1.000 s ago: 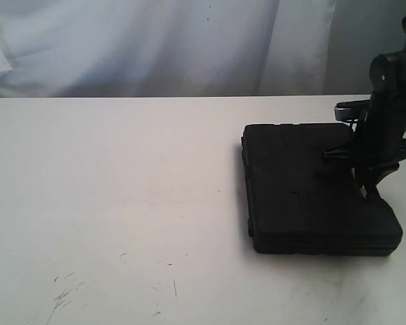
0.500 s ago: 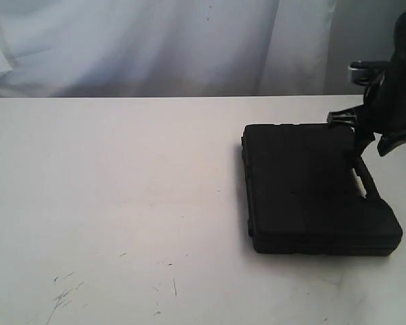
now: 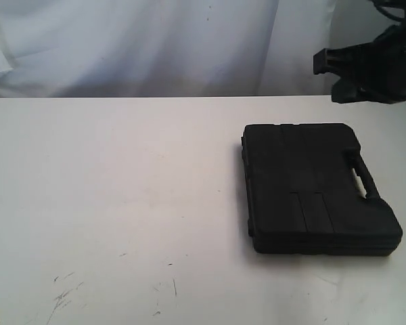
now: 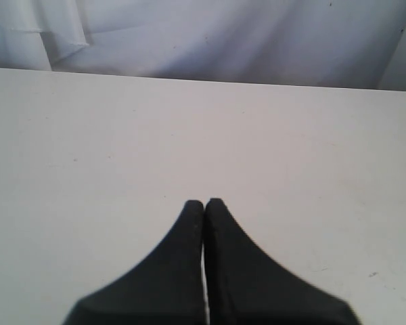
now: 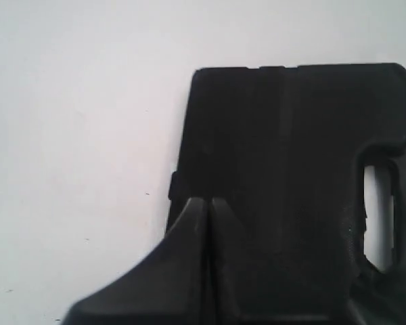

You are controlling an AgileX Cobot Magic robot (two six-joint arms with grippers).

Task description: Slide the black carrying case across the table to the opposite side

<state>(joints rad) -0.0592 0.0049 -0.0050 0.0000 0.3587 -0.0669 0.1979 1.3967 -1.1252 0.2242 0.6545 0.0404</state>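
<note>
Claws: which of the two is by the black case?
The right claw, hanging near the case; its camera shows the case just beyond it. The left claw has only table in view.

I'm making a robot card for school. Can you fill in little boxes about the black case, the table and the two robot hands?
Table: white, with a few dark scratches near the front
Case: black, lying flat on the Table, on the right in the exterior view, nothing holding it
Handle slot: along the Case's right edge
Left hand: shut, over bare Table
Right hand: shut, in the air above the Case, not touching it
</note>
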